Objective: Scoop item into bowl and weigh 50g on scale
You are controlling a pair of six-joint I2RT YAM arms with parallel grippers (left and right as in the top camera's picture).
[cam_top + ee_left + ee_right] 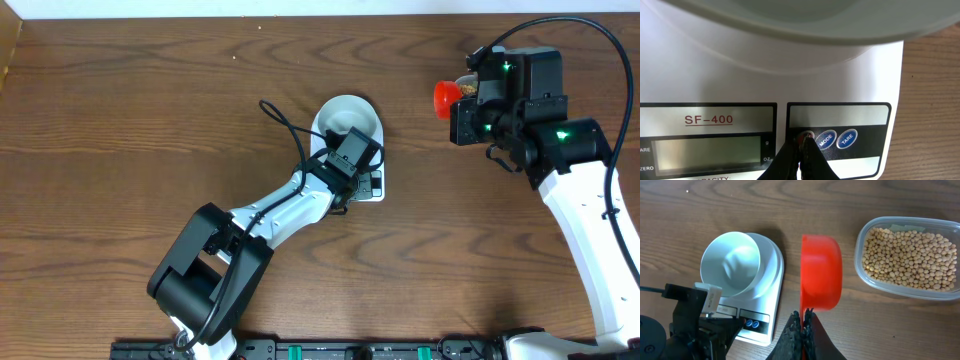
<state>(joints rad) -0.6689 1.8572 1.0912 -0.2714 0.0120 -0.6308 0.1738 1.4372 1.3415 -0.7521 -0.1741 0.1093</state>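
The white bowl [345,112] stands on the white scale [374,187]; it looks empty in the right wrist view [730,262]. My left gripper [801,145] is shut, with its tips on the scale's [740,75] red round button, left of the MODE and TARE buttons. The display is blank. The bowl's rim [840,25] fills the top of the left wrist view. My right gripper [803,317] is shut on the handle of a red scoop [821,272], held above the table between the scale [772,280] and the beans [910,257]. The scoop's inside is hidden.
The beans lie in a clear plastic tub [860,245] at the right. In the overhead view the tub is almost hidden under the right wrist, and the red scoop [445,97] shows beside it. The left arm [270,220] stretches from the front edge to the scale.
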